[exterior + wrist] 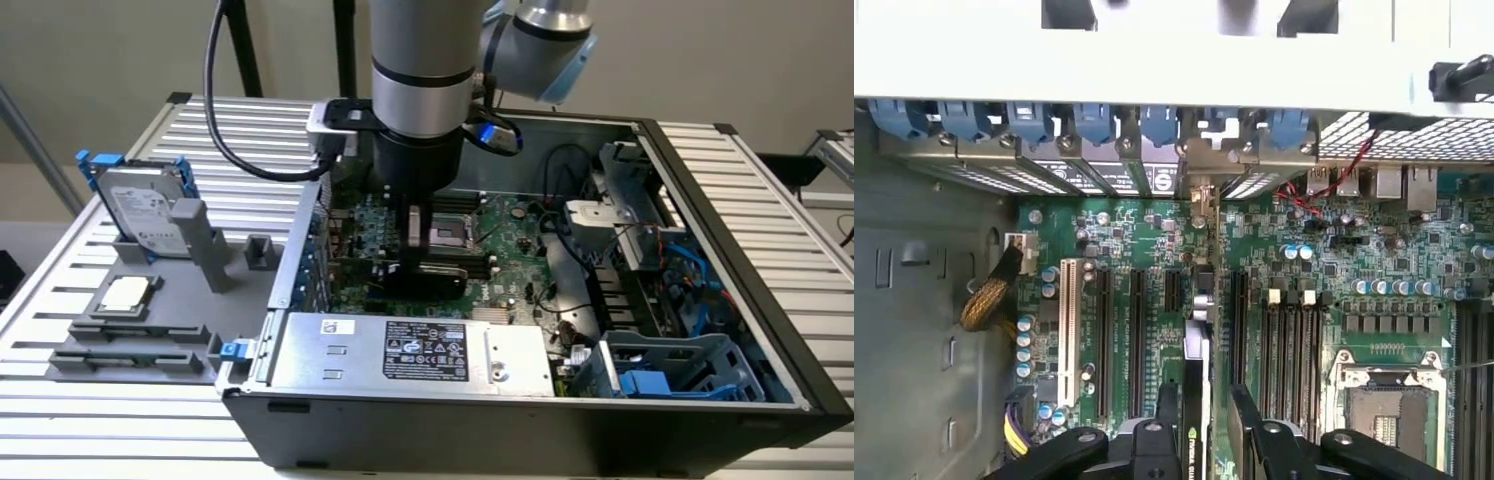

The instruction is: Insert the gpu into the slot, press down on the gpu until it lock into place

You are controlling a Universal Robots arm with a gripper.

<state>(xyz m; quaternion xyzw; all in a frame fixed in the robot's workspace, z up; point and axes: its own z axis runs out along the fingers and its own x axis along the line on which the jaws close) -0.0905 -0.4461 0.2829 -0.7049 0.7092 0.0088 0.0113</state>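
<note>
- Gripper (1199, 420) down inside the case, fingers (1166, 405) spread either side of the gpu (1195, 385) without visibly clamping it.
- The gpu stands on edge among the motherboard (1324, 270) slots, six o'clock in the wrist view.
- Risk: an uneven push could tilt it, leaving one end unlatched.

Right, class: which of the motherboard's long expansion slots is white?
The outermost slot, next to the braided yellow cable; its neighbours alongside are all black.
</note>
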